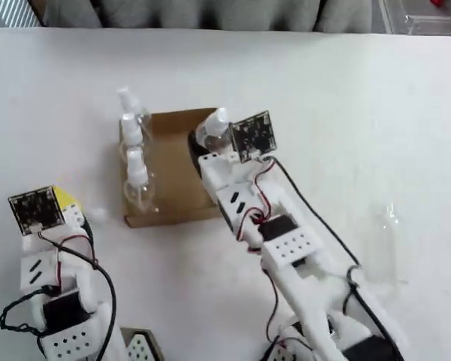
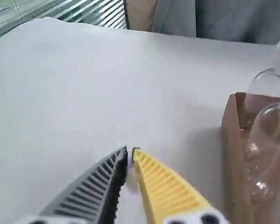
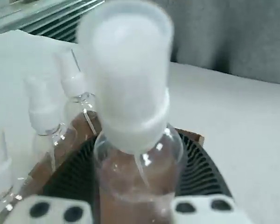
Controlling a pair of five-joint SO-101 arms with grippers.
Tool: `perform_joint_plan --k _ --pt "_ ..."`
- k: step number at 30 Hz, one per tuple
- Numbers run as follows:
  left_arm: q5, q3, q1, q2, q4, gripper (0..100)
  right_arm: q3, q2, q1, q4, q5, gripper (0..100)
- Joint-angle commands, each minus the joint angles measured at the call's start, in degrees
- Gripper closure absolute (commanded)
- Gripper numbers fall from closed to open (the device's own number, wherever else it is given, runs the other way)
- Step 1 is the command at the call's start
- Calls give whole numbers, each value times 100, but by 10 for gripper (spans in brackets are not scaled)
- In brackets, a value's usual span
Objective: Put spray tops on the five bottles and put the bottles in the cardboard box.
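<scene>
Fingers of the right gripper (image 3: 139, 158) are parted just as wide as a clear bottle (image 1: 213, 129) and close on its rounded body from both sides; in the right wrist view one dark ribbed finger (image 3: 198, 170) curves round each flank of the glass. The bottle wears a white spray top (image 3: 126, 70), which points towards the wrist camera. Brown cardboard shows through the glass, but I cannot tell whether the bottle's base rests on anything. In the high view the right arm stretches from the near right edge of the counter (image 1: 346, 98) diagonally to the cardboard box (image 1: 173, 188), and its gripper hangs over the box's right half with the held bottle at the far right corner. Three other bottles (image 1: 134, 139), each with a spray top on, stand in a row along the box's left side, near the held one but apart from it. The left gripper (image 2: 129, 151) holds nothing: its grey and yellow fingers (image 2: 161, 186) are drawn together until only a thin slit is left at the tips. It hangs over bare counter just to the left of the box, touching neither the box nor the bottles, and the left arm is folded back at the near left corner of the counter.
</scene>
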Motion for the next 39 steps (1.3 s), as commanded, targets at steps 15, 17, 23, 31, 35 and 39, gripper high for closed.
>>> perform_joint_plan --k 15,17,23,31,35,39 --pt "141 158 -31 -66 -334 959 -1943 3433 -48 -1938 88 984" --pt "141 158 -31 -66 -325 959 -1943 3486 -66 -2026 88 984" --pt "141 158 -31 -66 -325 959 -1943 3679 -92 -2000 88 984" --pt "141 158 -31 -66 -316 959 -1978 4145 -101 -2026 97 984" --pt "141 158 -31 -66 -308 959 -1978 4189 -101 -2000 97 984" --pt "141 158 -31 -66 -299 959 -1978 4163 -101 -1956 97 983"
